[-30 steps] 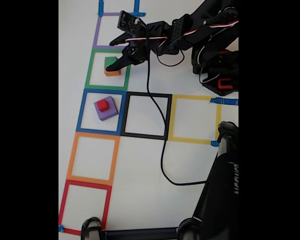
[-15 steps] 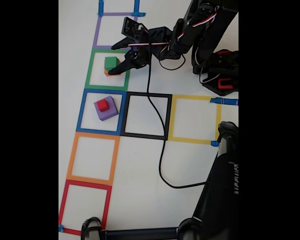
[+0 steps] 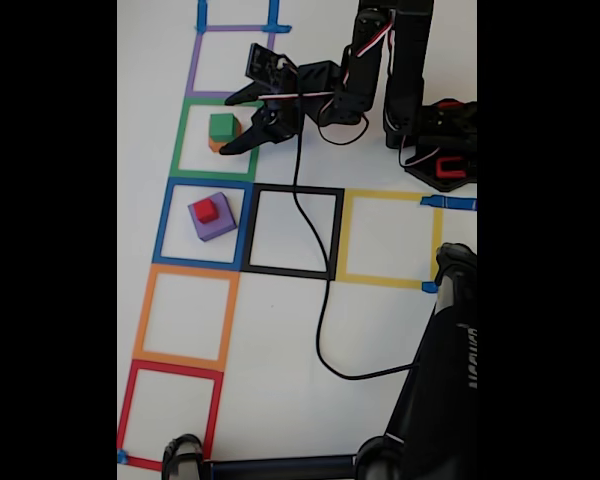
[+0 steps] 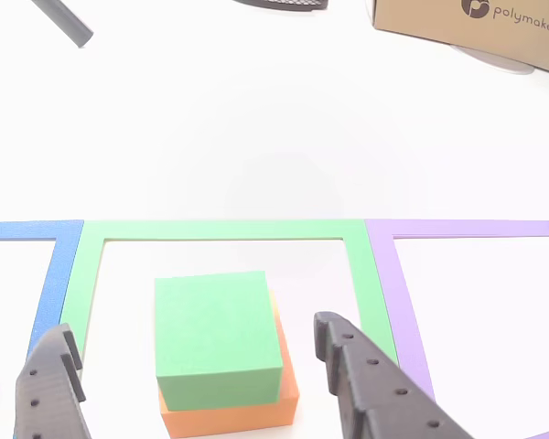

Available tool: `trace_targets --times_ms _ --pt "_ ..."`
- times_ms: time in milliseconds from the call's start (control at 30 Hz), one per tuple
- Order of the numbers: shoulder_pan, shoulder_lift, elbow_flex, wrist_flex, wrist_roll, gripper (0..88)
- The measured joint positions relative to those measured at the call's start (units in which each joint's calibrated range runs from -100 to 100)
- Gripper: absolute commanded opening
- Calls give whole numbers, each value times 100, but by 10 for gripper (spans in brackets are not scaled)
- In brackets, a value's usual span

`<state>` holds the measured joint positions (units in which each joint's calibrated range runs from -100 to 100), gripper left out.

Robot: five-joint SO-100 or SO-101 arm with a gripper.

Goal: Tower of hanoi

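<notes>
1. The tool (image 4: 197, 384) is spread wide, its 2 dark fingers standing to either side of a small stack of cubes with clear gaps between; it grips nothing. In the fixed view the tool (image 3: 242, 120) sits just right of that stack, at the end of the black arm (image 3: 380, 70).
2. The stack is a green cube (image 4: 217, 327) resting on an orange cube (image 4: 233, 410). It stands inside the green tape square (image 3: 180, 140) on the white tabletop (image 3: 380, 330).
3. The green cube sits a little off-centre on the orange one, whose edge shows at the right and front in the other view.
4. 1 square below in the fixed view, inside the blue tape square (image 3: 163, 225), a red cube (image 3: 207, 210) rests on a purple cube (image 3: 218, 222).
5. Progress, as a judgement: the puzzle looks mid-way. The 4 cubes are split into 2 piles of 2. 1 full tower, purple at the bottom and red on top, remains to be built.
6. Direction: cubes have no long axis. The green and orange pair has its sides roughly square to the tape lines; the purple cube is turned slightly against its square.
7. The purple, black, yellow, orange and red tape squares hold no cubes.
</notes>
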<state>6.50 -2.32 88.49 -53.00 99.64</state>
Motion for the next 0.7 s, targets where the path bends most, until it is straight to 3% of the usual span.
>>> trace_targets --times_ms 700 --pt "-129 481 -274 -177 0 268"
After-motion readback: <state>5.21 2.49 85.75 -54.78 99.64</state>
